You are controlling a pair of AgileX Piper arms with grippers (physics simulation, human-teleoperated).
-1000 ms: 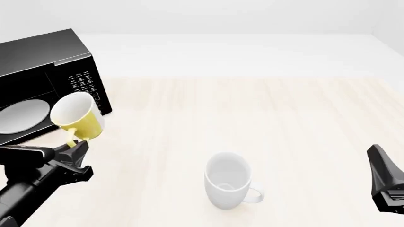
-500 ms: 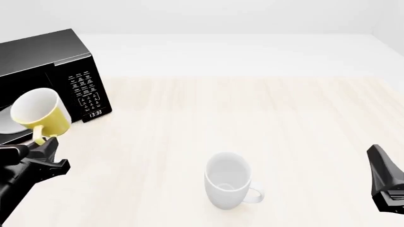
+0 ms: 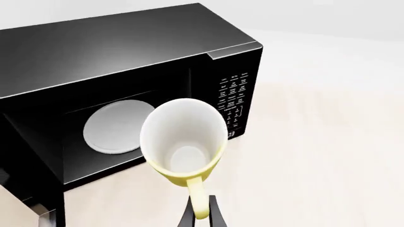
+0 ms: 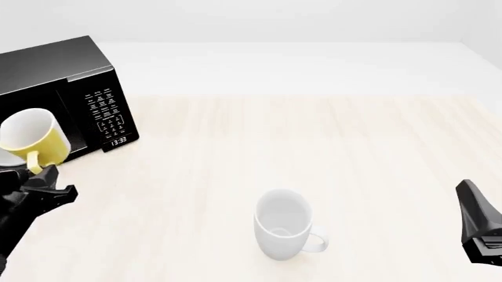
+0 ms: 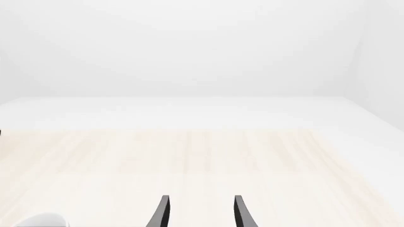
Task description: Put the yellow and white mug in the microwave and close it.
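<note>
We see the yellow and white mug [image 4: 30, 141] held in the air by its handle, tipped so its white inside faces the camera, right in front of the microwave's [image 4: 70, 88] open cavity and not yet inside. The left gripper [image 4: 41, 176] pinches the yellow loop handle from below, jaws narrow on it. In the left wrist view the mug [image 3: 183, 142] sits just before the opening, the white round plate [image 3: 117, 127] lying inside the microwave [image 3: 126, 56] behind it, keypad panel [image 3: 233, 101] beside it. A larger white mug [image 4: 284, 224] stands upright on the table [image 4: 314, 135], well apart from the microwave. The right gripper [image 5: 198, 213] hovers over bare table far from the microwave, jaws apart, holding nothing.
</note>
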